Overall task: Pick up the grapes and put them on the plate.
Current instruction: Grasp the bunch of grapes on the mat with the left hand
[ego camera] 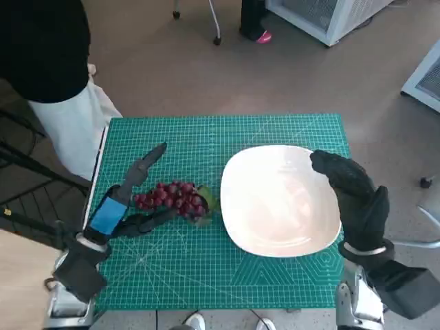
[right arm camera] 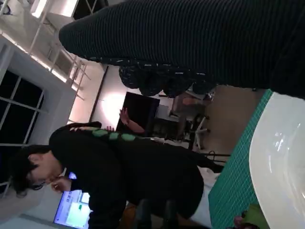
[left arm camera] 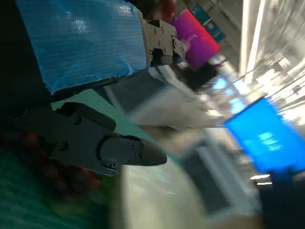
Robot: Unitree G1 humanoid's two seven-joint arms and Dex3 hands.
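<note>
Grapes (ego camera: 172, 197), a loose, bruisable bunch beside the plate (ego camera: 237, 227): cradle whole; left hand (ego camera: 127, 203) fingers apart well above them, nothing gripped

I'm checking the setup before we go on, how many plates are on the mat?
1. The white plate lies on the right half of the green mat, right of the grapes; the right hand is over its right edge.

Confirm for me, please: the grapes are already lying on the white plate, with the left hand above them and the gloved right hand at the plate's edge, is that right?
Not quite: in the head view the grapes lie on the green mat, beside the white plate, not on it. The rest holds: the left hand is above them and the gloved right hand is at the plate's edge.
</note>
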